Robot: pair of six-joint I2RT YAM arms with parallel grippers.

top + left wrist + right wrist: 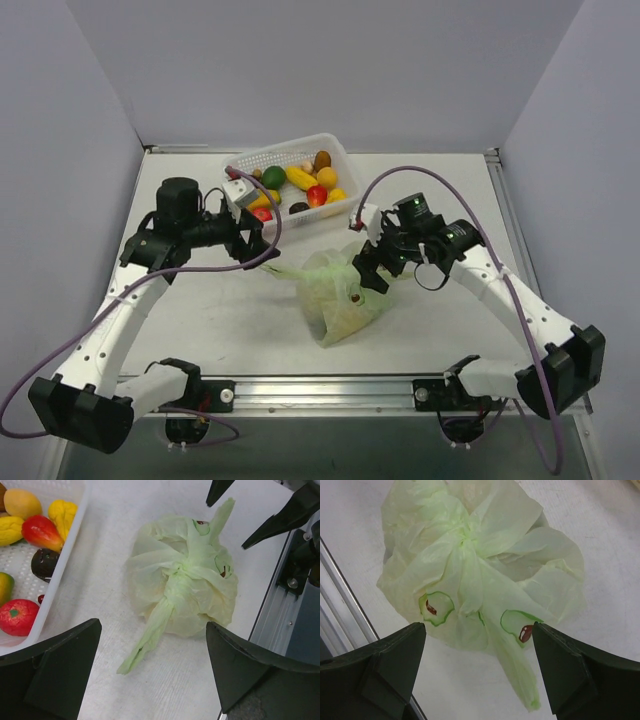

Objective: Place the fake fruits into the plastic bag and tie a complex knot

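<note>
The plastic bag (340, 295) lies on the surface (200, 310) between the two arms, in front of the white basket (342, 157). Its neck is gathered into a tight twisted bunch, and two loose strips stick out, one toward each arm. The left tool (258, 240) is released, its jaws spread wide on either side of the nearer strip and gripping nothing. The right tool (368, 265) is also released, its jaws standing apart beside the bag (the avocado prints face its camera). Many fake fruits (305, 180) sit in the basket: yellow, red, green, orange and brown. Whether any are inside the bag cannot be told.
</note>
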